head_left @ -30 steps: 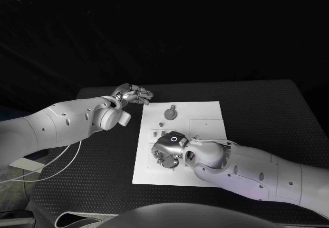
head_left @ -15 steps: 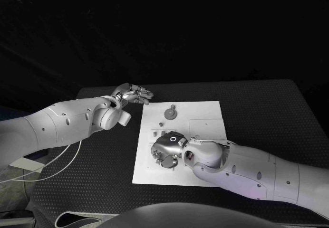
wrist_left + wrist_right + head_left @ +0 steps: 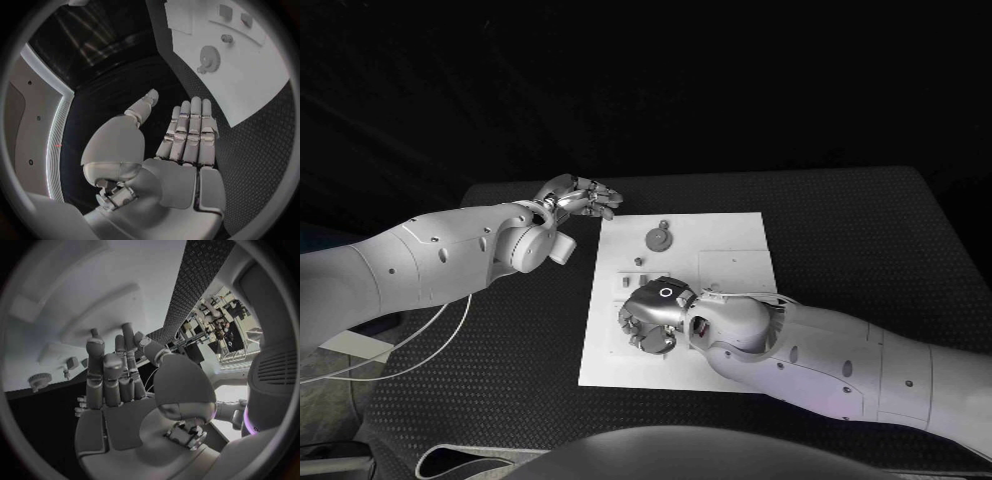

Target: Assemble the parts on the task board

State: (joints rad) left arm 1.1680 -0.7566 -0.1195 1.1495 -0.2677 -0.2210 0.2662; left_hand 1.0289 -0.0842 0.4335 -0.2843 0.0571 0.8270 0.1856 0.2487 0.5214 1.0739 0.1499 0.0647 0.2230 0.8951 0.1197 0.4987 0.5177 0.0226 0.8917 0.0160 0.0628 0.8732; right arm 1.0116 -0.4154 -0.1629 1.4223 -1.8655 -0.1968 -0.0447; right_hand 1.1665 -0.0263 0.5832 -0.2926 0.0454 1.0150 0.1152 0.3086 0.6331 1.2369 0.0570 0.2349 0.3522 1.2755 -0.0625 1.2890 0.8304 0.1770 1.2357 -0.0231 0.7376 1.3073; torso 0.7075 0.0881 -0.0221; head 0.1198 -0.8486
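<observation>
The white task board point(image 3: 718, 250) lies in the middle of the black table. A round gear part point(image 3: 658, 239) sits near its far end, with small parts point(image 3: 640, 263) below it. My right hand point(image 3: 653, 316) hovers low over the board's left middle, fingers pointing down at it. In the right wrist view that right hand point(image 3: 119, 375) has its fingers curled, the thumb near one fingertip, and no part shows between them. My left hand point(image 3: 580, 197) hangs over the table beyond the board's far left corner. The left hand point(image 3: 187, 135) is flat and holds nothing, with the gear point(image 3: 208, 59) ahead.
Black textured table point(image 3: 862, 230) surrounds the board on all sides. A white cable point(image 3: 437, 340) hangs beside the left arm at the table's left edge. More small parts point(image 3: 227, 38) stand on the board on the near side of the gear.
</observation>
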